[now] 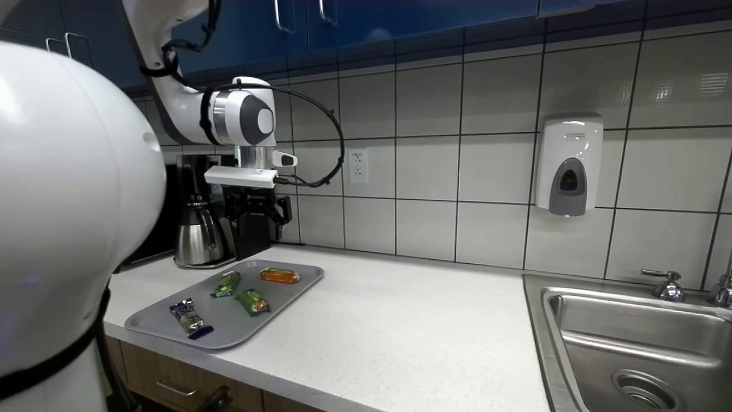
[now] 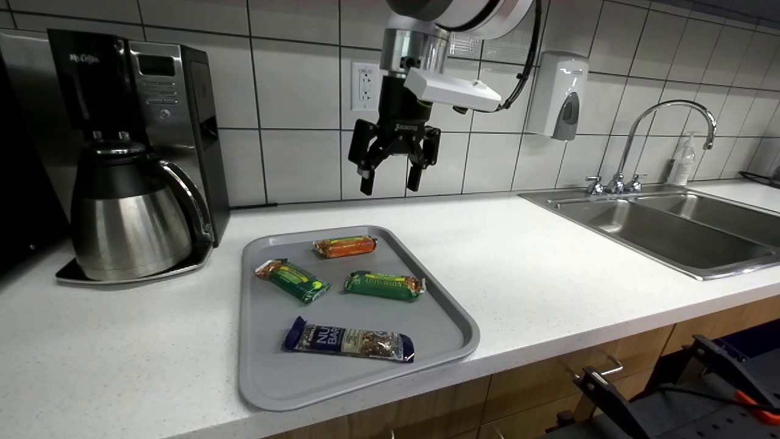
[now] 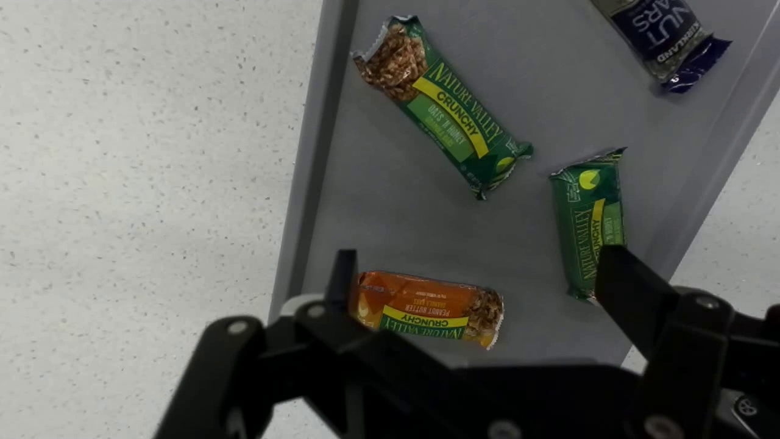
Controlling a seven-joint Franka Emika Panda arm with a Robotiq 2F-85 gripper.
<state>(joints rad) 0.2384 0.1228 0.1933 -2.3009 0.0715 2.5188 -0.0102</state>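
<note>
End effector (image 2: 390,184): raised above the tabletop (image 2: 499,262), toward the far end of the grey tray (image 2: 274,378), with fingers (image 3: 631,292) spread wide – nothing gripped, nothing touched. Tray contents: four wrapped items, each lying apart from the others. Nearest the front edge is the nut bar (image 2: 348,341), in a blue and clear wrapper; KIRKLAND and NUT are legible in the wrist view. Behind it, as placed in an exterior view, are two in green: the right-hand green bar (image 2: 385,285) reads NATURE VALLEY CRUNCHY OATS 'N HONEY, and the left-hand green bar (image 2: 294,280) reads NATURE VALLEY, one end being hidden behind a finger in the wrist view. Farthest on the tray lies the orange bar (image 2: 345,246), the item closest to the end effector – marked NATURE VALLEY CRUNCHY PEANUT BUTTER. Left of the tray stands a coffee maker (image 2: 164,122) lettered Mr. Coffee; a steel carafe (image 2: 131,231) is seated on its base, contents not visible. Right of the tray, a steel sink (image 1: 544,332) is set into the tabletop; the label of the pump bottle (image 2: 684,161) at its back edge is too small to read. Mounted on the tiled wall (image 2: 298,85): a power outlet (image 2: 365,86) and a white-and-grey dispenser (image 2: 557,94).
</note>
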